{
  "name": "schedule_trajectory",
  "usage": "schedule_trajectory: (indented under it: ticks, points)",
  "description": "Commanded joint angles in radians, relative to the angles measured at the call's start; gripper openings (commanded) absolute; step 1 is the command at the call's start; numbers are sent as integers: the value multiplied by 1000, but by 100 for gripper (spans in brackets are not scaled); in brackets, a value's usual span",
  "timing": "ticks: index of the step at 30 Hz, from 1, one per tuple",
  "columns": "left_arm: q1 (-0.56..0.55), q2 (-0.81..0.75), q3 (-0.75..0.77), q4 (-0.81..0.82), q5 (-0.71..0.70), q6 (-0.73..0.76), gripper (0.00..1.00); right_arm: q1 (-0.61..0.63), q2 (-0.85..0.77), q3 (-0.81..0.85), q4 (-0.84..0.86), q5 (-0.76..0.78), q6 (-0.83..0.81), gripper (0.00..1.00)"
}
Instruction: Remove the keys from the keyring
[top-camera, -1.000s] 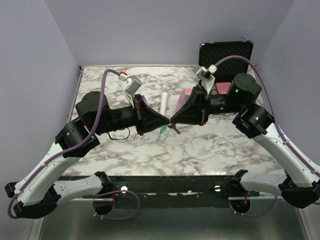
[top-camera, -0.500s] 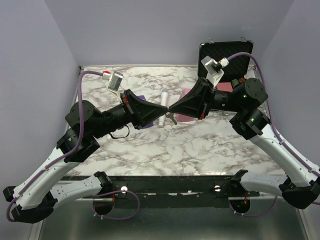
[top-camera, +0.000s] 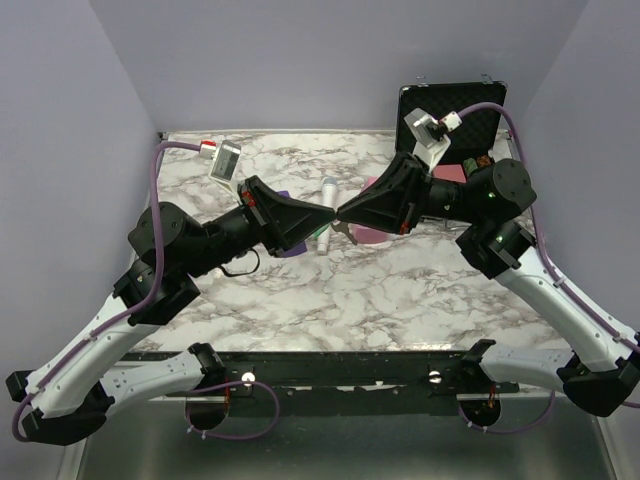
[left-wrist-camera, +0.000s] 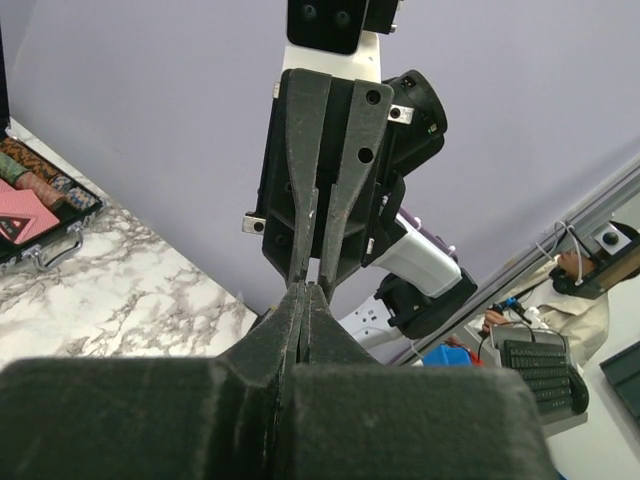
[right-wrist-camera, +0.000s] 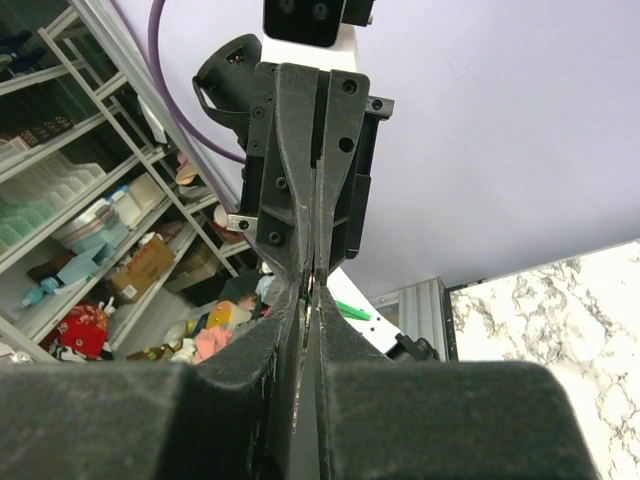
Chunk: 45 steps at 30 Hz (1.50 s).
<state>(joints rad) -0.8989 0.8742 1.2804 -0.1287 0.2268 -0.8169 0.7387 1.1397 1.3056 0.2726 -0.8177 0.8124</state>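
Observation:
My left gripper (top-camera: 331, 213) and right gripper (top-camera: 341, 213) meet tip to tip in the air above the middle of the marble table (top-camera: 380, 300). The left is shut, the right slightly open. In the right wrist view a thin glint of metal, the keyring (right-wrist-camera: 322, 290), sits between my right gripper's (right-wrist-camera: 318, 296) pads. A small green key head (right-wrist-camera: 354, 311) hangs just beyond them. In the top view a small grey bunch (top-camera: 344, 231) dangles under the two tips. In the left wrist view my left gripper (left-wrist-camera: 306, 290) is closed against the right one, and what it holds is hidden.
A white microphone (top-camera: 327, 198) lies behind the tips, with a pink object (top-camera: 374, 236) to the right and a purple object (top-camera: 285, 250) to the left. An open black case (top-camera: 452, 108) with poker chips (left-wrist-camera: 40, 190) stands at the back right. A black cable (top-camera: 236, 268) lies at left.
Over the last second both grippers rose and moved toward the back of the table, tips together, carrying the key bunch. In the last half second they barely shifted.

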Motion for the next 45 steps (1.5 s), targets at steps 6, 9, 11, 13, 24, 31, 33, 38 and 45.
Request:
schedule_trajectory:
  ticks: [6,9,11,13,24,31,33,38,45]
  points:
    - [-12,-1,0,-20,-66,24,0,7,2,-17,88,-12,30,21]
    - [-15,-1,2,-17,-73,27,0,5,2,-23,94,-15,36,22]
    - [-18,-1,4,-17,-79,28,0,7,-1,-29,100,-14,39,21]
    - [-21,-6,4,-20,-90,30,0,7,-1,-35,100,-12,39,20]
    - [-46,-20,-20,-3,-147,36,0,7,-1,-58,96,0,34,21]
    - [-64,-23,-21,0,-185,44,0,7,-3,-60,97,-1,39,23]
    - [-67,-26,-21,1,-193,47,0,7,-6,-66,96,2,37,27]
    - [-71,-24,-20,1,-198,50,0,7,-12,-72,97,12,36,30]
    - [-78,-21,-21,1,-201,51,0,7,-3,-60,106,23,41,29]
